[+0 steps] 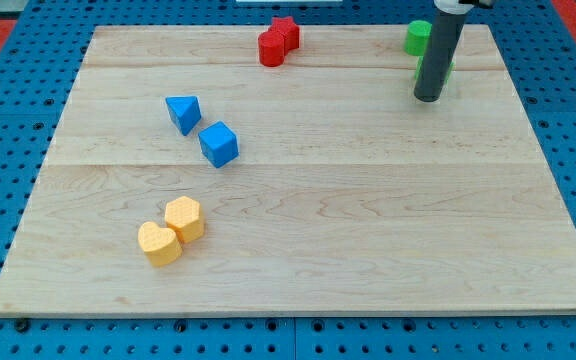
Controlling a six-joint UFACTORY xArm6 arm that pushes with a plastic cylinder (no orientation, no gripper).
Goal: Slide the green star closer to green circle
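Nearing completion: green star [446,68], mostly hidden behind rod, is seen just below green circle [418,37] near table's top-right corner. My tip [429,97] rests beside star. No pincer fitted; small gap possibly left.

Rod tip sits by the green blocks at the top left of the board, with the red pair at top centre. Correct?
Not quite: in the camera view my tip and the green blocks are at the board's top right, not top left. The red pair is at top centre.

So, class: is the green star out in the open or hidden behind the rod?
Mostly hidden: only green slivers of the green star show beside the rod, above my tip. The green circle sits just above-left.
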